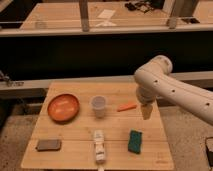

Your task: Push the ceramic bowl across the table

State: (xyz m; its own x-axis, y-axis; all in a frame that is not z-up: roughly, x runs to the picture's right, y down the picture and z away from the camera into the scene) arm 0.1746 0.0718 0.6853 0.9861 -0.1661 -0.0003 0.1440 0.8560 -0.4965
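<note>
Hovering over the table's [75, 159] right side, the pincer [146, 111] (clenched or released, can't tell) had the ceramic bowl [63, 107] well apart, across beyond the plastic cup [99, 106].

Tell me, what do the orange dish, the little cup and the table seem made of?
The ceramic bowl: likely glazed ceramic, orange-red with a glossy lighter centre. The cup: probably thin plastic, translucent and whitish. The table: wood, light matte planks with visible seams. The gripper hangs over the table's right side, apart from the bowl.
</note>
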